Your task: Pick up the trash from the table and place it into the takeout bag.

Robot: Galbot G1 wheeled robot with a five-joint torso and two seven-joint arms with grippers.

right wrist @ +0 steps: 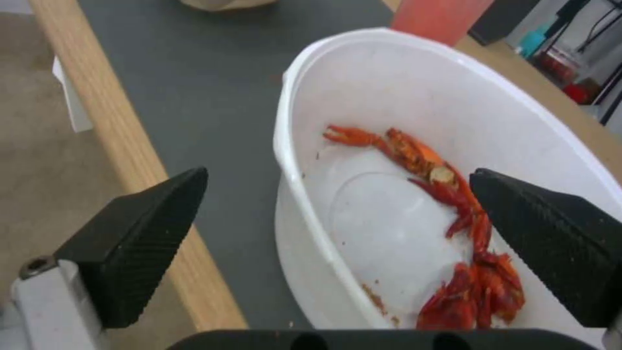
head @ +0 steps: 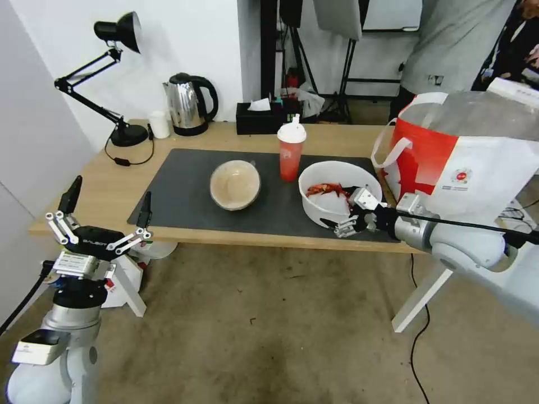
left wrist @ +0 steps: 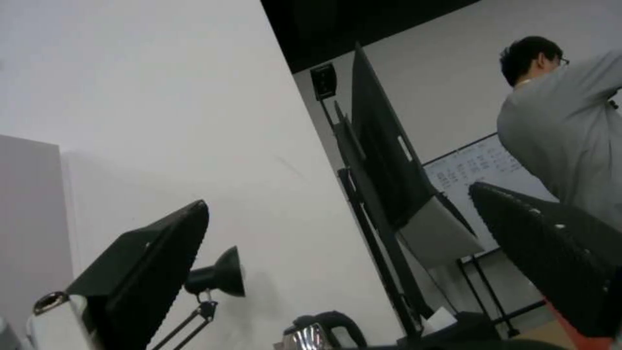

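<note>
The step in hand looks like the first pick: the right gripper (head: 349, 216) is at the near rim of the large white plastic bowl (head: 337, 188), which sits on the dark grey mat (head: 179, 185) at the right end of the counter (head: 101, 185), just beside the takeout bag (head: 466, 151). In the right wrist view the gripper (right wrist: 337, 233) is released, its jaws spread wide with the bowl's near wall (right wrist: 298, 204) standing between them, one fingertip (right wrist: 139, 228) outside over the mat and counter edge, the other (right wrist: 551, 238) over the inside, above the red shellfish scraps (right wrist: 466, 253); neither pad touches the plastic yet. Nothing has gone into the bag so far: the red drink cup (head: 291, 148) with its white domed lid stands behind the bowl, and the beige-filled bowl (head: 235, 184) lies further left on the mat. The left gripper (head: 104, 216) is held up by the counter's left front corner, released and empty. The next move probably calls for closing on the thin rim, then lifting level so the scraps stay in, and carrying it over the bag's open foil-lined top.
</note>
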